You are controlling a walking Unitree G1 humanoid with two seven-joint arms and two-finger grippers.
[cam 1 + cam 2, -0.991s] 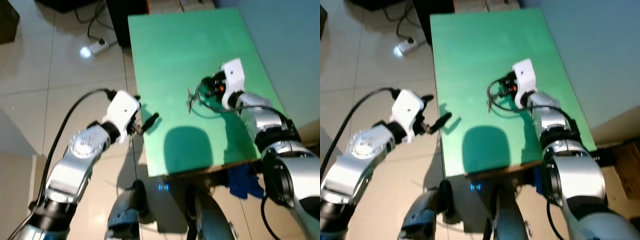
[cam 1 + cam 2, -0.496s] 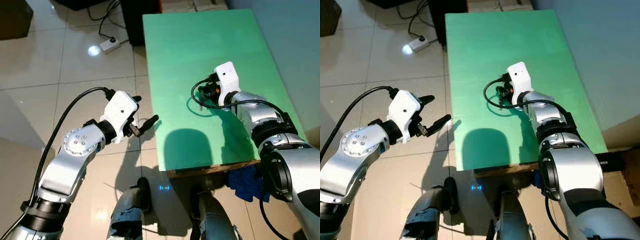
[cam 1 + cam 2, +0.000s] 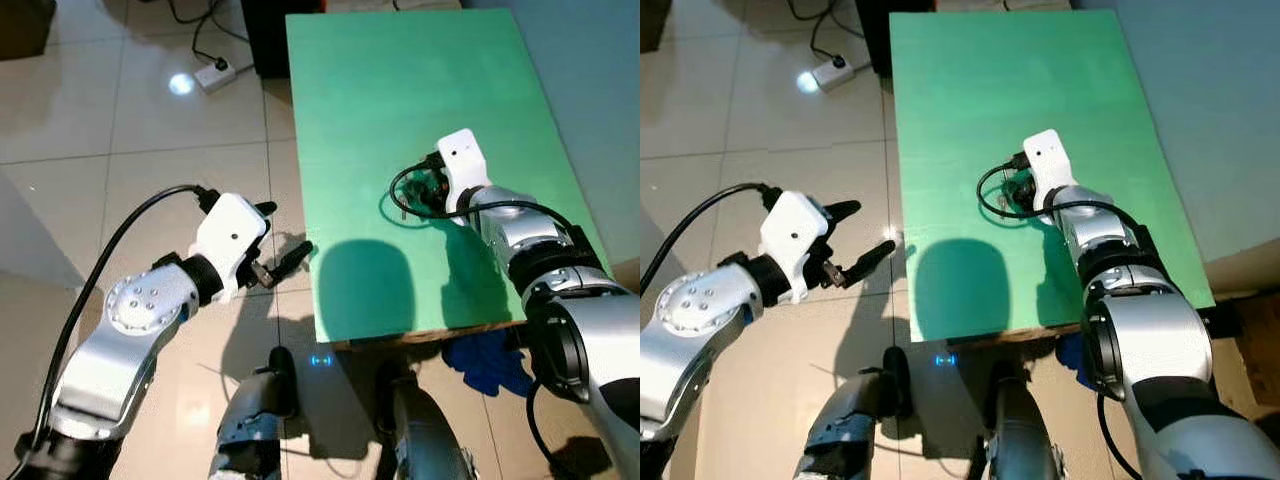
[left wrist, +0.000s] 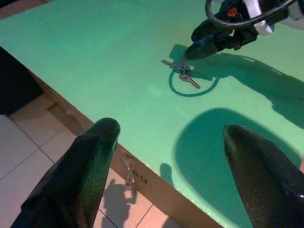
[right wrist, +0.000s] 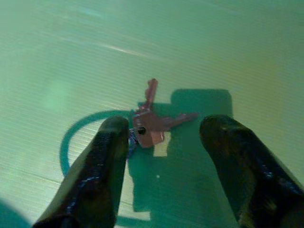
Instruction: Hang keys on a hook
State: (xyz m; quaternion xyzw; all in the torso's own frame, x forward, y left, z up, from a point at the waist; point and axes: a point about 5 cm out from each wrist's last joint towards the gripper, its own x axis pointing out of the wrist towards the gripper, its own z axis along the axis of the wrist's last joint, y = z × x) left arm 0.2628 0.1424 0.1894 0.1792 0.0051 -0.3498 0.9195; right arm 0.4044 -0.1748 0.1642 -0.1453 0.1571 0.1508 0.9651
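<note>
A small bunch of keys on a ring lies flat on the green table. My right gripper is open and hangs low over the bunch. One finger is right beside the ring, the other stands apart on the far side. In the left wrist view the keys lie just under the right gripper's black fingertips. In the head view my right gripper is over the table's middle right. My left gripper is open, holds nothing, and floats over the floor just off the table's left edge.
Pale floor tiles lie to the left, with a white power strip and cables near a dark cabinet at the back. A blue-grey wall borders the table's right side. Something blue sits under the table's near right corner.
The camera has shifted. My right gripper has closed in on the keys and now straddles them. My left gripper has drawn back slightly from the table's edge.
</note>
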